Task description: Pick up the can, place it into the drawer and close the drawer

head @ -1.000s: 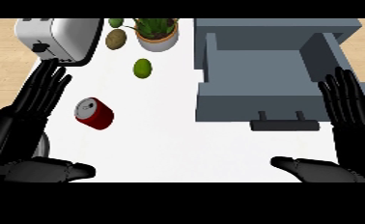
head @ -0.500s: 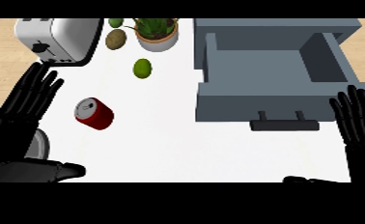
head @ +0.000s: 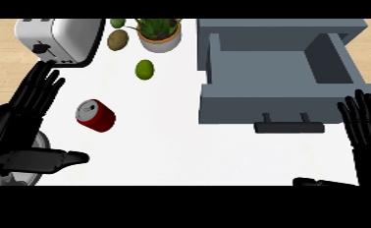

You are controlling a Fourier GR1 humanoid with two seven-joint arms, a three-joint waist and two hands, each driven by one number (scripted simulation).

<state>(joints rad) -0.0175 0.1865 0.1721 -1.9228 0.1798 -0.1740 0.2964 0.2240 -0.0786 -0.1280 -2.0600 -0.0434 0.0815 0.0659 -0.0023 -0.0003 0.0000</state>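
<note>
Left hand [head: 29, 116], counter's left edge: fingers straight, spread, holding nothing. Right hand [head: 358, 128], right edge: fingers straight, apart. Red can [head: 95, 116]: on its side near the left hand, untouched. Grey drawer [head: 279, 105]: open. Lime [head: 145, 69], kiwi [head: 118, 40], potted plant [head: 159, 33], toaster [head: 58, 39]: far edge.

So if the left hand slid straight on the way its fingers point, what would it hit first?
Probably the toaster: the left hand has its open fingers aimed up the counter and slightly right, toward its near edge. The red can lies off to the right of that line. Height is unclear.

Toaster [head: 62, 38], potted plant [head: 159, 33], kiwi [head: 117, 40], lime [head: 145, 69] on counter [head: 174, 143].
</note>
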